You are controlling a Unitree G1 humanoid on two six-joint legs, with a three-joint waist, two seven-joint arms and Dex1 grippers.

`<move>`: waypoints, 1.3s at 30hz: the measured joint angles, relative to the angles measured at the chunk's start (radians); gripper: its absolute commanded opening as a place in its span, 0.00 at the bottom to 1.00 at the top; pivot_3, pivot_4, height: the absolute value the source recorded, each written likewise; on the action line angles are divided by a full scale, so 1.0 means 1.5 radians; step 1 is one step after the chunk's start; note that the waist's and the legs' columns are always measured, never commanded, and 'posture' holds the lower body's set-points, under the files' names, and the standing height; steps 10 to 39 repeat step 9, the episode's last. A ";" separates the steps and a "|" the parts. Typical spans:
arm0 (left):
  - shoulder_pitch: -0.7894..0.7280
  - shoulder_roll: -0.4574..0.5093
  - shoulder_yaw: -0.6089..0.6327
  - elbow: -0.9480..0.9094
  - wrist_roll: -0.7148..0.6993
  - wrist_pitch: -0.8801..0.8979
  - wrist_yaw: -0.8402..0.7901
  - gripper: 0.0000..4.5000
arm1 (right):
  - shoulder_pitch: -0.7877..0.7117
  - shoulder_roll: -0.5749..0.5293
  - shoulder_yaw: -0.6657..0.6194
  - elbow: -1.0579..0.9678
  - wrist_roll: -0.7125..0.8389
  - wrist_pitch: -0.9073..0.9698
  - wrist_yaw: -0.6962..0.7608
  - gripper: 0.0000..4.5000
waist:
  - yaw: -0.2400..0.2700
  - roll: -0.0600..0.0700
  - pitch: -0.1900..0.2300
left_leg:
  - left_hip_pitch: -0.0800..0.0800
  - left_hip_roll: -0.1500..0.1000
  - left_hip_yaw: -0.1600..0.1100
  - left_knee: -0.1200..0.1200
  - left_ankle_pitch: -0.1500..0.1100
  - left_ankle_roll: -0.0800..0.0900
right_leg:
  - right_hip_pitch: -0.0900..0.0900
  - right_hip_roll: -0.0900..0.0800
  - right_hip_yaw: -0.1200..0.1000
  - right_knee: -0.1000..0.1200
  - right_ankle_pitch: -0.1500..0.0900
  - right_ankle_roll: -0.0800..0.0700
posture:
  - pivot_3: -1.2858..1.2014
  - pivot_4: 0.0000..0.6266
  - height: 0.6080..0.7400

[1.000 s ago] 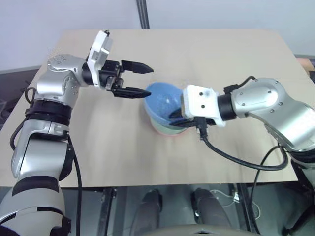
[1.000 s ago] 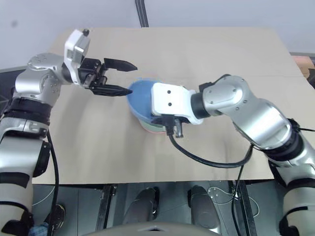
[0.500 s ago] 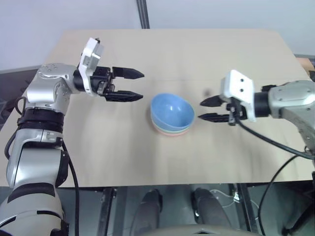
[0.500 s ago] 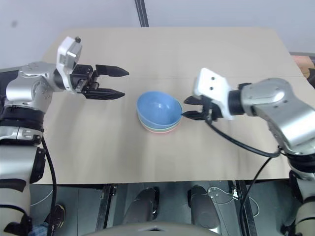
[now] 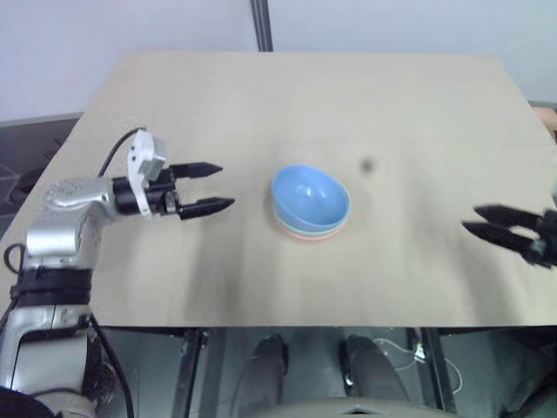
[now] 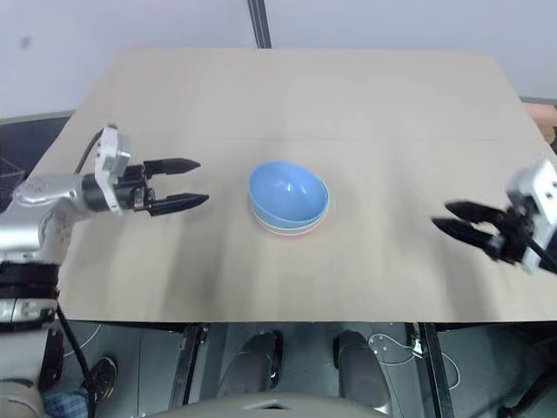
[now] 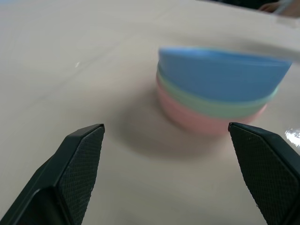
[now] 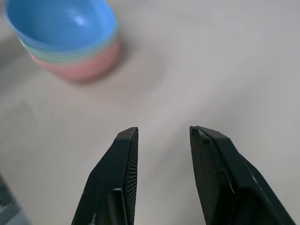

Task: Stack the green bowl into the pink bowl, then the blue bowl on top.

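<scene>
Three bowls stand nested in one stack at the middle of the table: the blue bowl [image 5: 311, 195] on top, the green bowl [image 7: 213, 105] under it, the pink bowl [image 7: 206, 122] at the bottom. My left gripper [image 5: 211, 185] hovers to the left of the stack, well apart from it, open and empty, pointing toward it. My right gripper [image 6: 452, 218] is far off at the table's right edge, open with nothing between its fingers [image 8: 123, 173].
The beige table [image 5: 392, 104] carries only the stack; a small dark spot [image 5: 365, 165] right of the bowls is only a smudge on my left eye's lens. A dark pole [image 5: 261, 24] rises behind the far edge. The front edge runs well below both grippers.
My right gripper has let go of the blue bowl and swung far right to the table's edge. My left gripper has drawn back to the left and lower. The stack stays put.
</scene>
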 measured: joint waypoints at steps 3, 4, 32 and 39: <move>0.017 0.006 0.025 -0.037 -0.002 0.001 0.010 1.00 | 0.020 -0.009 -0.031 0.011 0.002 -0.056 0.028 0.40 | 0.000 0.000 0.000 | 0.004 0.001 0.000 0.000 0.000 0.000 | 0.005 0.001 0.000 0.000 0.000 0.000 | 0.52 0.24 1.00; 0.021 0.008 0.033 -0.045 -0.002 0.001 0.010 1.00 | 0.023 -0.012 -0.034 0.012 0.004 -0.068 0.035 0.40 | 0.001 0.000 0.000 | 0.008 0.001 0.000 -0.001 0.000 0.000 | 0.008 0.001 0.000 -0.001 0.000 0.000 | 0.52 0.24 1.00; 0.041 0.014 0.050 -0.063 -0.004 0.001 0.007 1.00 | 0.032 -0.033 -0.035 0.033 0.013 -0.097 0.054 0.40 | 0.003 0.000 0.000 | 0.014 0.002 0.001 -0.002 0.000 0.000 | 0.016 0.002 0.000 -0.006 0.000 0.000 | 0.52 0.24 1.00; 0.041 0.014 0.050 -0.063 -0.004 0.001 0.007 1.00 | 0.032 -0.033 -0.035 0.033 0.013 -0.097 0.054 0.40 | 0.003 0.000 0.000 | 0.014 0.002 0.001 -0.002 0.000 0.000 | 0.016 0.002 0.000 -0.006 0.000 0.000 | 0.52 0.24 1.00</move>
